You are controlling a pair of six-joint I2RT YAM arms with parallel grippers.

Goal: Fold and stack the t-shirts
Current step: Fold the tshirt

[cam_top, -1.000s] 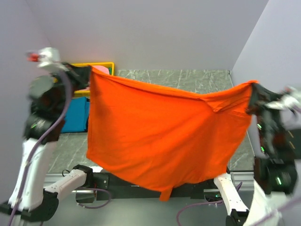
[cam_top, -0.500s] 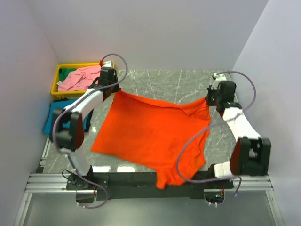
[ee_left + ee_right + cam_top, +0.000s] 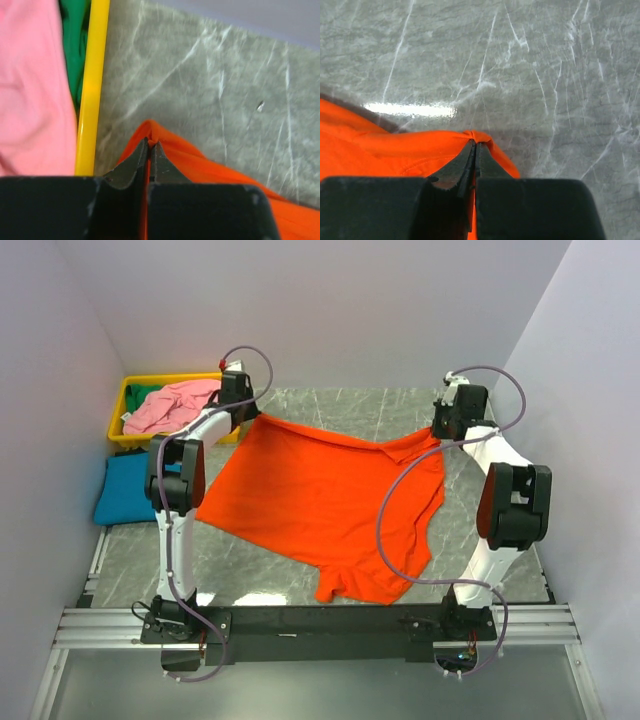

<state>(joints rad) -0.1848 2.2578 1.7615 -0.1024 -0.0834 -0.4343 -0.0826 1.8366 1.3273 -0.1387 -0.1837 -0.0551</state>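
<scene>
Nearest the bases, the loose end of the orange t-shirt [image 3: 320, 505] lies flat on the table [image 3: 350, 410]. The teal t-shirt [image 3: 125, 490] sits apart at the left. Farther out, the orange shirt's far edge runs left to right — slack between both arms. The left gripper [image 3: 150, 146] is pinched on the left corner, just beside the yellow tray [image 3: 118, 405], which holds the pink t-shirt [image 3: 175, 405]. The right gripper [image 3: 474, 145] is pinched on the right corner. Neither arm is nearer. Judgement: the fold must carry this edge back toward the bases.
</scene>
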